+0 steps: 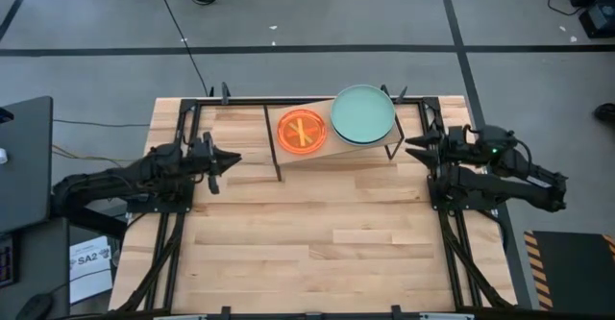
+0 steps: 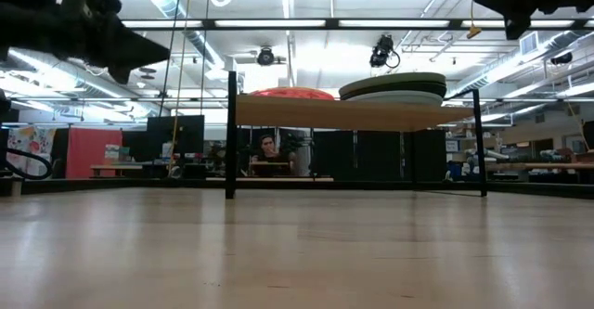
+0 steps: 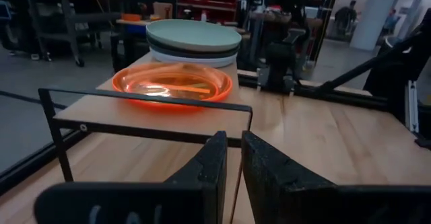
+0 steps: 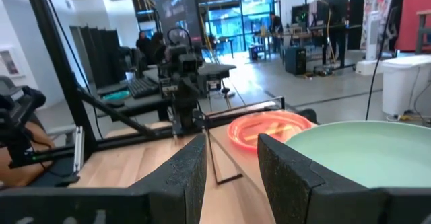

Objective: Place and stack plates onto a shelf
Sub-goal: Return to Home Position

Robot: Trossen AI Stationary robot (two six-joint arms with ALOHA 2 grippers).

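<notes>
From above, the slanted light-brown wooden shelf [image 1: 325,153] stood at the slatted wooden table's [image 1: 307,233] far edge. It carried a translucent orange plastic plate [image 1: 302,132] on the left and a pale blue-green round plate [image 1: 363,114] topping the right pile (the low view showed a dark plate in that pile). The left gripper [image 1: 231,159] hung left of the shelf. Its wrist view showed the jaws nearly closed and empty. The right gripper [image 1: 413,147] hung to the right, its jaws partly apart and holding nothing.
</notes>
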